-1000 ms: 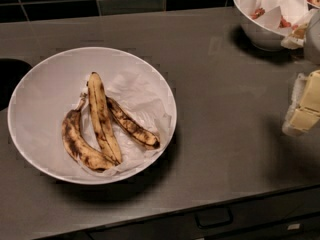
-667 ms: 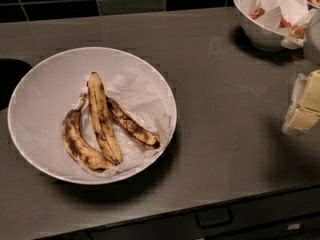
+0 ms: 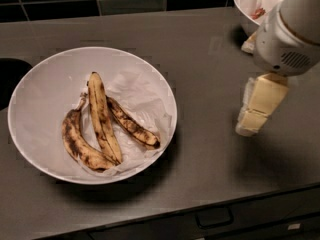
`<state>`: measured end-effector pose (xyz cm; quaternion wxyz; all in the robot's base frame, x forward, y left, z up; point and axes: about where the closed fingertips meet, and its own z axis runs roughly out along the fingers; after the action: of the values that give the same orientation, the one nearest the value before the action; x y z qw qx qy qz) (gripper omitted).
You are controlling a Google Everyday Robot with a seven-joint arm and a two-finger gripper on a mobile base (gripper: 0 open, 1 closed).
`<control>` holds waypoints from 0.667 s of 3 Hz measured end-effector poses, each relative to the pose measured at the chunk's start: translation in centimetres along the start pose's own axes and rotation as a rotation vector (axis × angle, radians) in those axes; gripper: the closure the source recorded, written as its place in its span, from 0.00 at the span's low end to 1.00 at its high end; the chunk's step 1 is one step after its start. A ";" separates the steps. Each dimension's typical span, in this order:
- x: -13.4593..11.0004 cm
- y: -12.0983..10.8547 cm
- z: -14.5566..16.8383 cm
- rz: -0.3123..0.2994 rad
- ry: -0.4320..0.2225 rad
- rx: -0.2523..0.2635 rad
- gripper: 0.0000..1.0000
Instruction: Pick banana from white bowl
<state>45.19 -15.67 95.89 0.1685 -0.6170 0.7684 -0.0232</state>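
A bunch of three brown-spotted bananas [image 3: 102, 116] lies in the large shallow white bowl [image 3: 30, 84], on crumpled white paper [image 3: 142, 91], at the left of the dark counter. My gripper [image 3: 252, 123], cream-coloured, hangs over the bare counter to the right of the bowl, about a hand's width from its rim. It touches neither the bowl nor the bananas. My white arm housing [image 3: 290, 31] sits above it at the upper right.
A smaller, deeper white bowl [image 3: 246, 4] with paper and red bits stands at the back right, partly hidden by my arm. A dark round opening [image 3: 10, 76] lies at the left edge. Black tiles run along the back. A drawer handle [image 3: 214, 218] shows below the counter's front edge.
My gripper has moved left, towards the large bowl, and my white arm housing has come into view at the upper right, covering part of the smaller bowl. The bananas have not moved.
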 end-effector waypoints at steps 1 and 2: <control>-7.8 1.7 4.6 -0.141 -0.066 -0.086 0.00; -8.8 2.2 4.0 -0.147 -0.082 -0.078 0.00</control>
<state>45.91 -6.01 93.61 0.1734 -0.6784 0.7136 0.0196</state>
